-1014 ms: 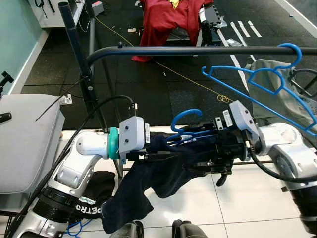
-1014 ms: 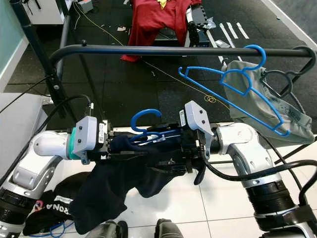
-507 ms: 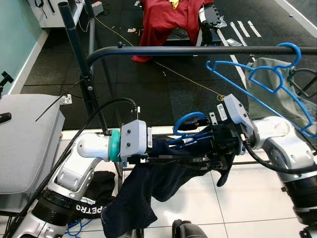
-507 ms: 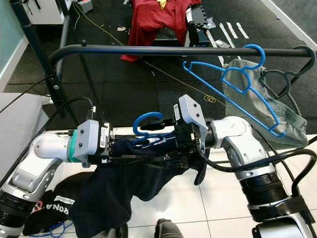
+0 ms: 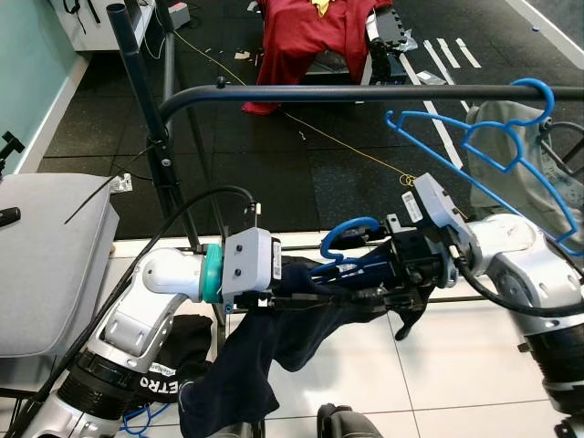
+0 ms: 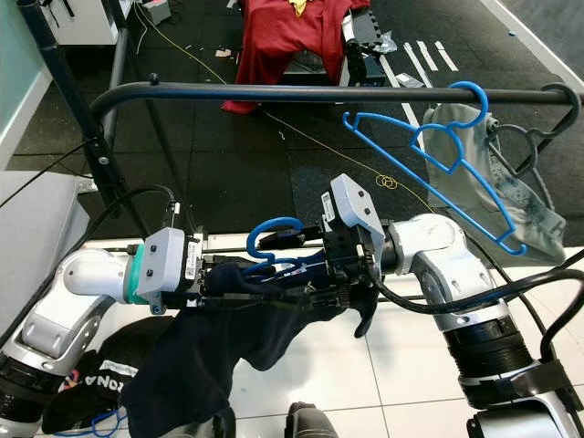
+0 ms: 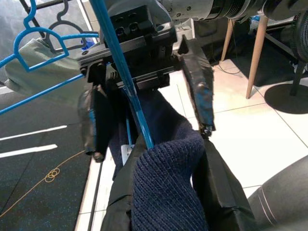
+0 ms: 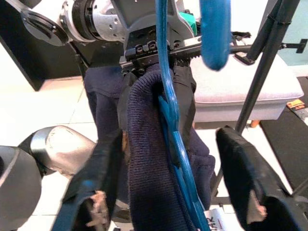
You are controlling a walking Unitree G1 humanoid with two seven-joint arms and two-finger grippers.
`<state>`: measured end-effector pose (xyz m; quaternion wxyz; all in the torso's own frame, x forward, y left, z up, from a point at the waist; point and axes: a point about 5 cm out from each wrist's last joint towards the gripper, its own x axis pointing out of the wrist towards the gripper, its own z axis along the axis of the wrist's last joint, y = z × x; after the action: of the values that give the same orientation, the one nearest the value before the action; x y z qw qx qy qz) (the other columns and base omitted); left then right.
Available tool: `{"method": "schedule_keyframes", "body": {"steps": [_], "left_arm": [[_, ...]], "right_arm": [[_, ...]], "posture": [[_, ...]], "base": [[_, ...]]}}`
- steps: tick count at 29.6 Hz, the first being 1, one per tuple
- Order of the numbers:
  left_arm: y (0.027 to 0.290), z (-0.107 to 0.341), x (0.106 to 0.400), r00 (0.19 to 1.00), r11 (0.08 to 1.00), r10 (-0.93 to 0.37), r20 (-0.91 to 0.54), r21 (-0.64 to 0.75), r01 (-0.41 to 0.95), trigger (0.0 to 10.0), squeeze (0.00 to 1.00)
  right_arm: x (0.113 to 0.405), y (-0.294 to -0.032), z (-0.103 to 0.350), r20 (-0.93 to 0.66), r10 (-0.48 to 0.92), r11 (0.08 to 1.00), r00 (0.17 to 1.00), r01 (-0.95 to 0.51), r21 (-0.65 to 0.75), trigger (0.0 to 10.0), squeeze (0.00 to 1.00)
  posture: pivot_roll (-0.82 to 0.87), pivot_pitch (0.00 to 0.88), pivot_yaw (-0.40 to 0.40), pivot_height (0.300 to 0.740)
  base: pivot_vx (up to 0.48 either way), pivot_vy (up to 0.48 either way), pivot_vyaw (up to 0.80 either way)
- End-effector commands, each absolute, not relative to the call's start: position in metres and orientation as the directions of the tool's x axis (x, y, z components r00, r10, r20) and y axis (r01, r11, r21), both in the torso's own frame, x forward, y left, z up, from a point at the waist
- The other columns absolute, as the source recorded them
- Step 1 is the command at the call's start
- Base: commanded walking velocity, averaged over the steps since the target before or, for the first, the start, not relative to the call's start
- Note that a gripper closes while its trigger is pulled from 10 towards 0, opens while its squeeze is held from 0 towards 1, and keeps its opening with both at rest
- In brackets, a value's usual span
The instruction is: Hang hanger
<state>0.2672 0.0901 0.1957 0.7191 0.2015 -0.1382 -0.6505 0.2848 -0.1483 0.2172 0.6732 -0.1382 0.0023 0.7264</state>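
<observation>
Below the black clothes rail [image 5: 365, 92], a blue hanger [image 5: 351, 251] carrying a dark navy sweater [image 5: 274, 342] is held level between the robot's two hands, its hook [image 6: 274, 230] curling up well short of the bar. From the left, the left hand [image 5: 274, 292] has its black fingers closed on the sweater-covered end of the hanger. From the right, the right hand [image 5: 388, 292] meets it; the right wrist view shows its fingers [image 8: 243, 180] spread on either side of the knit and the blue wire, so whether they grip cannot be told. The sweater's body droops from the hanger toward the white tiled floor [image 5: 438, 365].

On the rail's right end hangs a second blue hanger [image 6: 447, 155], tilted, beside a grey garment [image 6: 511, 182] on a dark hanger. A grey cushioned seat [image 5: 50, 255] stands at the robot's left, and a black bag with white lettering [image 5: 164, 365] lies on the tiles under the left arm. Beyond the rail, on dark matting, a red garment [image 5: 306, 36] is draped over a piece of furniture, and a yellow cord [image 5: 356, 151] trails across the mat.
</observation>
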Motion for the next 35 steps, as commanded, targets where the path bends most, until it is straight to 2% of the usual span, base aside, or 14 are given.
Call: {"method": "schedule_keyframes", "body": {"steps": [1,28,29,30,31,32,33,35], "left_arm": [[0.086,0.198,0.261,0.076,0.038,-0.995,-0.060,0.480,0.876,0.0,0.00],[0.081,0.208,0.266,0.082,0.064,-0.997,-0.015,0.499,0.864,0.0,0.00],[0.080,0.209,0.266,0.082,0.067,-0.997,-0.010,0.501,0.863,0.0,0.00],[0.080,0.209,0.266,0.082,0.067,-0.997,-0.010,0.501,0.863,0.0,0.00],[0.080,0.210,0.266,0.081,0.068,-0.997,-0.006,0.503,0.862,0.0,0.00],[0.080,0.210,0.266,0.081,0.068,-0.997,-0.006,0.503,0.862,0.0,0.00],[0.080,0.211,0.266,0.079,0.067,-0.997,-0.002,0.505,0.861,0.0,0.00],[0.080,0.211,0.266,0.079,0.067,-0.997,-0.002,0.505,0.861,0.0,0.00]], "right_arm": [[0.284,-0.149,0.223,-0.206,0.976,-0.110,-0.070,-0.975,-0.190,0.0,0.00],[0.277,-0.150,0.214,-0.263,0.954,-0.176,-0.143,-0.978,-0.109,0.1,0.00],[0.278,-0.150,0.214,-0.262,0.956,-0.166,-0.130,-0.978,-0.123,10.0,0.00],[0.278,-0.150,0.214,-0.262,0.956,-0.166,-0.130,-0.978,-0.123,10.0,0.00],[0.278,-0.149,0.215,-0.258,0.958,-0.161,-0.123,-0.978,-0.130,10.0,0.21],[0.278,-0.149,0.215,-0.258,0.958,-0.161,-0.123,-0.978,-0.130,10.0,0.21],[0.279,-0.149,0.216,-0.257,0.959,-0.158,-0.120,-0.978,-0.134,10.0,0.58],[0.279,-0.149,0.216,-0.257,0.959,-0.158,-0.120,-0.978,-0.134,10.0,0.58]], "posture": [[-0.09,0.085,0.051,0.740],[-0.09,0.072,0.054,0.740],[-0.09,0.073,0.055,0.740],[-0.09,0.073,0.055,0.740],[-0.09,0.073,0.056,0.740],[-0.09,0.073,0.056,0.740],[-0.09,0.073,0.057,0.740],[-0.09,0.073,0.057,0.740]], "base": [[0.000,0.000,0.00],[0.000,0.000,0.00],[0.000,0.000,0.00],[0.000,0.000,0.00],[0.000,0.000,0.00],[0.000,0.000,0.00],[0.000,0.000,0.00],[0.000,0.000,0.00]]}}
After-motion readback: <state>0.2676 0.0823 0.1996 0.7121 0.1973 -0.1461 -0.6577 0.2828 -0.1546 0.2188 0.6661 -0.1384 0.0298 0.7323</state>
